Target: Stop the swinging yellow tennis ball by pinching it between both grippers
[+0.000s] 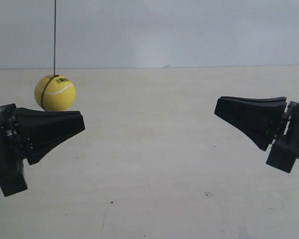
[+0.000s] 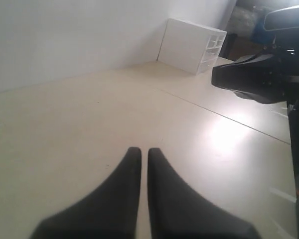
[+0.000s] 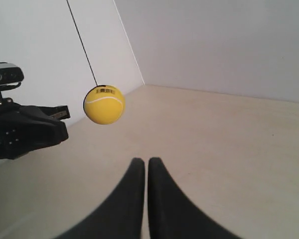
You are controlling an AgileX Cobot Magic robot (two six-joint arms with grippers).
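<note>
The yellow tennis ball (image 1: 55, 93) hangs on a thin dark string (image 1: 55, 35), with its barcode print and white seam facing the exterior view. It hovers behind my left gripper (image 1: 83, 122), the arm at the exterior view's left; there is a gap between them. The right wrist view shows the ball (image 3: 104, 104) in the air beside the left gripper (image 3: 60, 129). My left gripper (image 2: 140, 149) is shut and empty. My right gripper (image 3: 141, 160) is also shut and empty; it stands far from the ball at the exterior view's right (image 1: 215, 108).
A pale cream table (image 1: 154, 164) lies under both arms, with a plain light wall behind. A white drawer unit (image 2: 192, 45) stands in the table's far corner in the left wrist view, behind the right gripper (image 2: 239, 77).
</note>
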